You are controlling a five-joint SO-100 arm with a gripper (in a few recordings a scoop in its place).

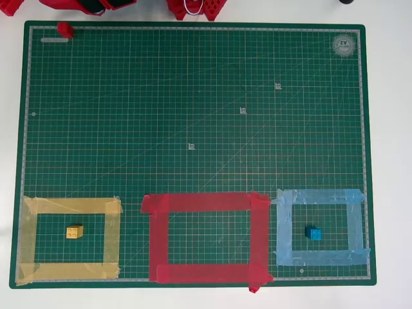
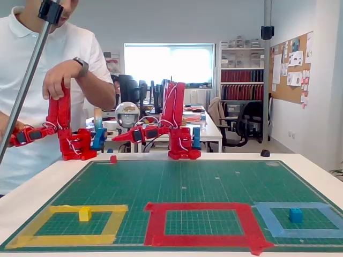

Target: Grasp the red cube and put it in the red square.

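The red cube (image 1: pixel 64 29) (image 2: pixel 113 159) sits at the far left corner of the green mat, at its back edge. The red square (image 1: pixel 199 202) (image 2: pixel 201 206) is a wide red tape outline at the mat's near edge, in the middle, with nothing inside it. In the fixed view the red arm stands folded behind the mat, and my gripper (image 2: pixel 119 138) points left, raised above the table and a little behind the cube. Its fingers look shut with nothing in them.
A yellow tape frame (image 1: pixel 71 206) holds a yellow cube (image 1: pixel 74 232) (image 2: pixel 84 213) left of the red square. A light-blue frame (image 1: pixel 318 196) with a blue cube (image 1: pixel 313 233) (image 2: pixel 295 215) lies to its right. A person stands behind the table at the left.
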